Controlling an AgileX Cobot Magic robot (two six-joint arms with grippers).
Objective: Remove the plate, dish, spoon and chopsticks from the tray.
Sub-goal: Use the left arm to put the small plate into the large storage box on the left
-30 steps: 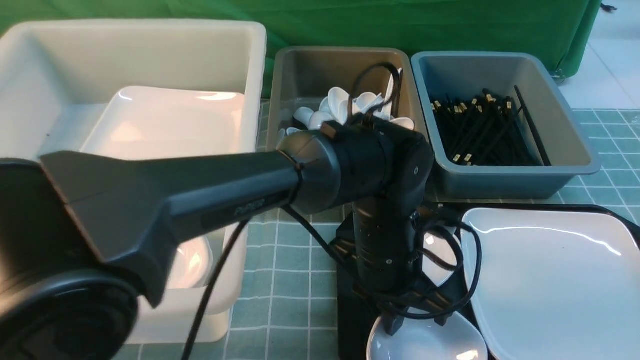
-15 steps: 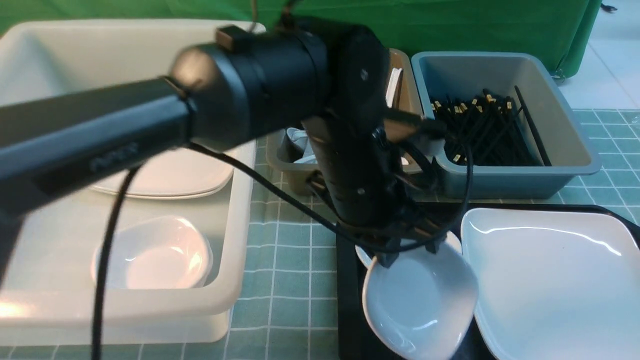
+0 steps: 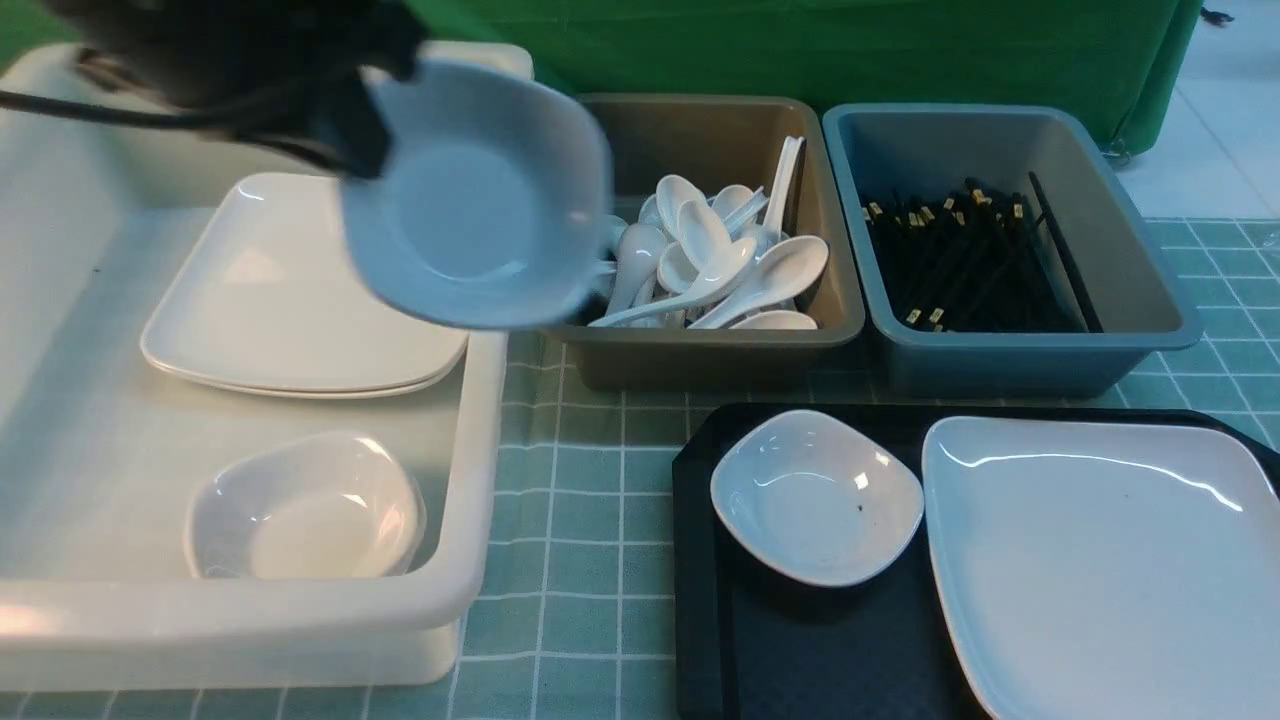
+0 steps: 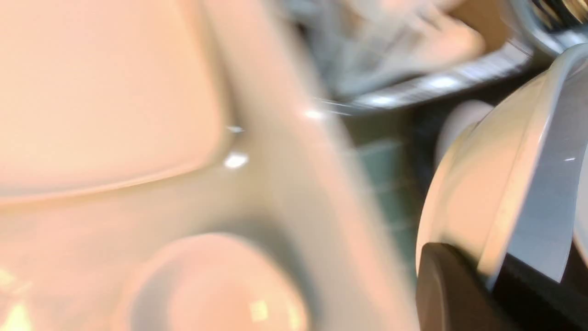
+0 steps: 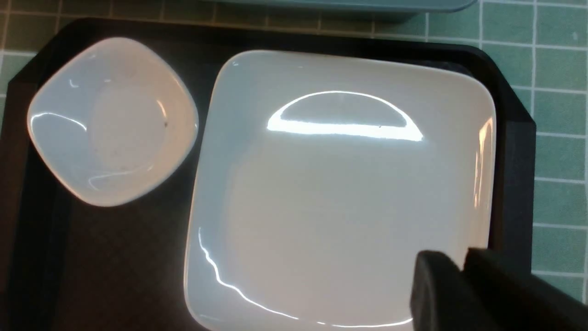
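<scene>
Being pinched at its rim by the left gripper [image 3: 358, 125], a small deep dish [image 3: 478, 195] is held tilted over the white tub [image 3: 300, 625] beneath, likely for stacking.

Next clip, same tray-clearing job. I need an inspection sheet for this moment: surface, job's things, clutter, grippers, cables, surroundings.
Surface: green checked tablecloth, no spills seen.
Job's things: plate and tray dish lie side by side on the tray; held dish is aloft and tilted; no spoon or chopsticks seen on the tray.
Clutter: white tub holds stacked plates and a dish; spoons in brown bin; chopsticks in grey bin.
Grippers: left gripper shut on held dish's rim; right gripper over a plate corner, jaw state unclear.
Cables: black cable beside left gripper.
Surroundings: green backdrop.
</scene>
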